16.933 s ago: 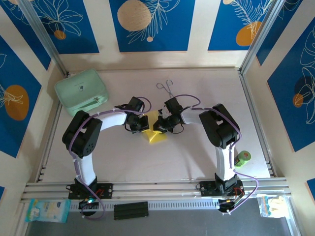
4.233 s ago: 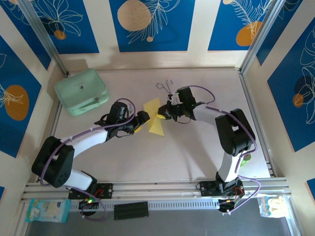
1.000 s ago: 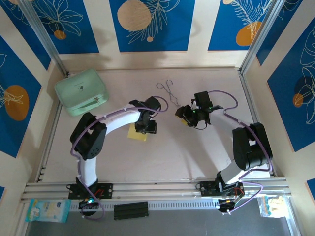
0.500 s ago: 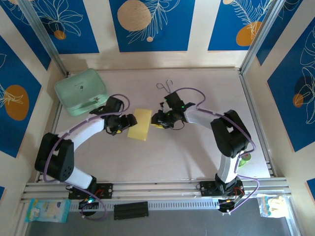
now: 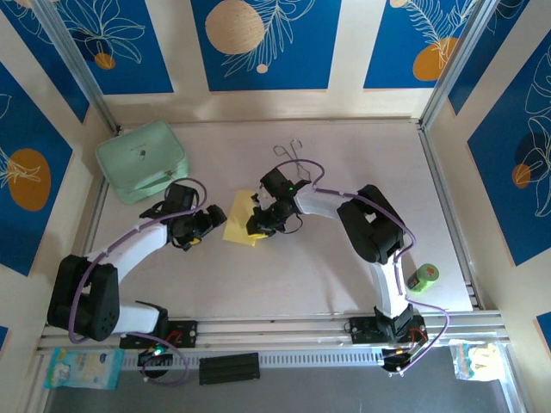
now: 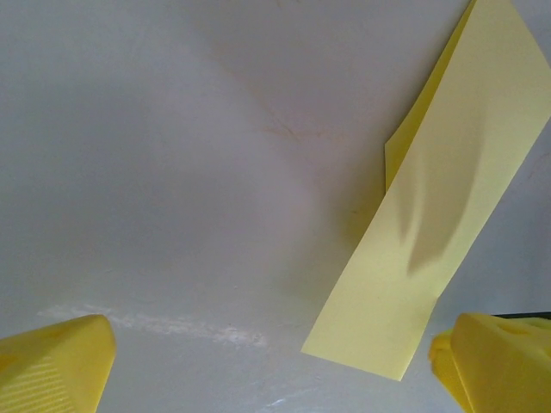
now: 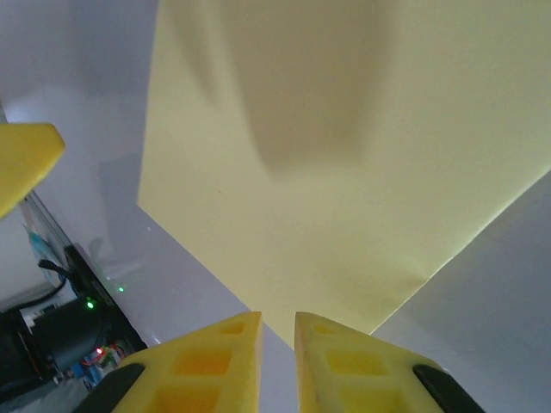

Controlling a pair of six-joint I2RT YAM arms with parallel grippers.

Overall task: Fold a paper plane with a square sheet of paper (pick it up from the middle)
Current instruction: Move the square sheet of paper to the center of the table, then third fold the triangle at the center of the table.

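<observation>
From above we count one folded square sheet of paper [image 5: 238, 229] lying flat mid-table, one mint-green case [image 5: 142, 160], one pair of tongs [image 5: 293, 155] and one green roll [image 5: 424, 276]. Our left wrist view adds the sheet's doubled edge, with the left gripper [image 6: 277, 363] spread wide beside it. The right gripper [image 7: 277, 344] is nearly pressed together at the sheet's corner, with nothing seen between its fingers.

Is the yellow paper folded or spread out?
Folded. The yellow paper is a doubled sheet, a second layer peeking out along one edge.
</observation>
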